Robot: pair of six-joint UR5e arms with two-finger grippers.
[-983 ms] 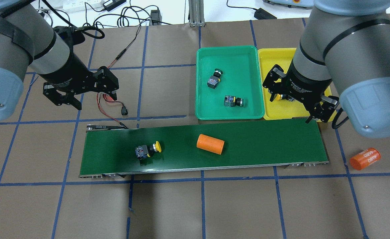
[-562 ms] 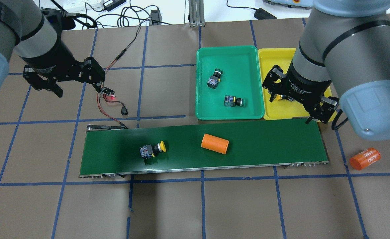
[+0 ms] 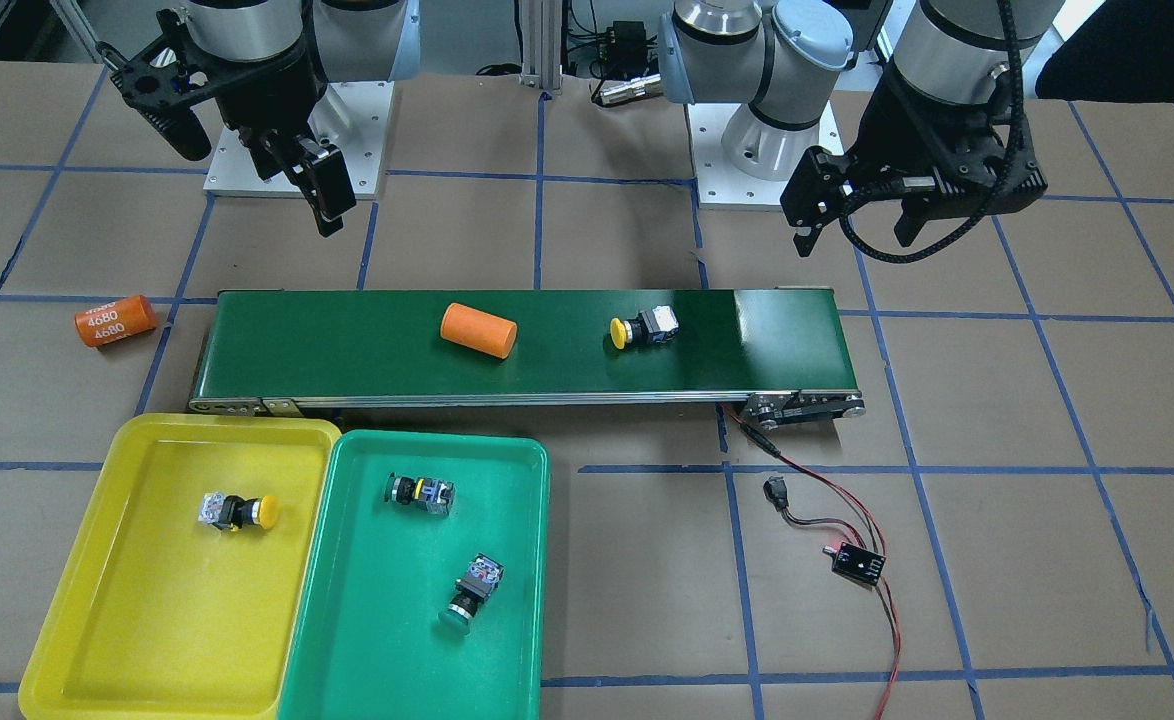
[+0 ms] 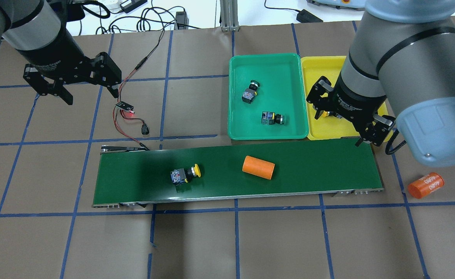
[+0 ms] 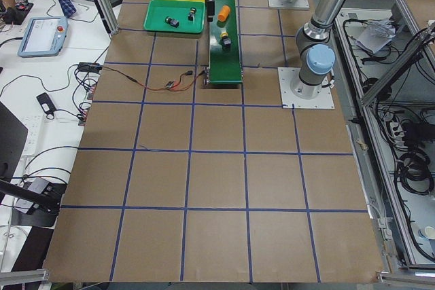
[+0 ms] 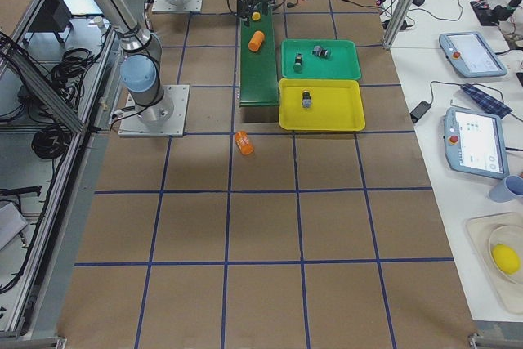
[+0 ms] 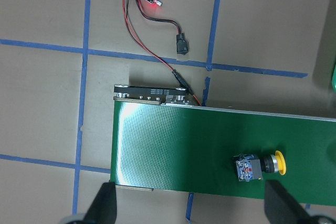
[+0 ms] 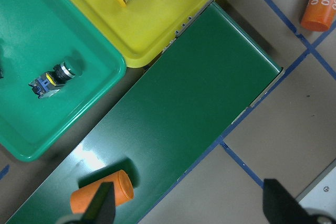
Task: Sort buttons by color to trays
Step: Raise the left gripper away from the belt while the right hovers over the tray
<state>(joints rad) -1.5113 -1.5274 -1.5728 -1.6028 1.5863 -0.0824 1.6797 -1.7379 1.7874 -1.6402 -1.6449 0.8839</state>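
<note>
A yellow button (image 4: 186, 174) lies on its side on the dark-green conveyor belt (image 4: 320, 166), left of middle; it also shows in the left wrist view (image 7: 260, 166). Two green buttons (image 4: 250, 93) (image 4: 273, 117) lie in the green tray (image 4: 274, 69). Another yellow button (image 3: 237, 511) lies in the yellow tray (image 4: 320, 69). My left gripper (image 4: 91, 97) is open and empty, high over the table beyond the belt's left end. My right gripper (image 4: 340, 130) is open and empty above the yellow tray's near edge.
An orange cylinder (image 4: 258, 167) lies on the belt right of the yellow button. A second orange cylinder (image 4: 426, 185) lies on the table past the belt's right end. A small sensor board with red wires (image 4: 124, 106) lies beyond the belt's left end.
My left gripper has moved left and away from the belt. The yellow button and the orange cylinder on the belt have shifted to the right. The right gripper has hardly moved.
</note>
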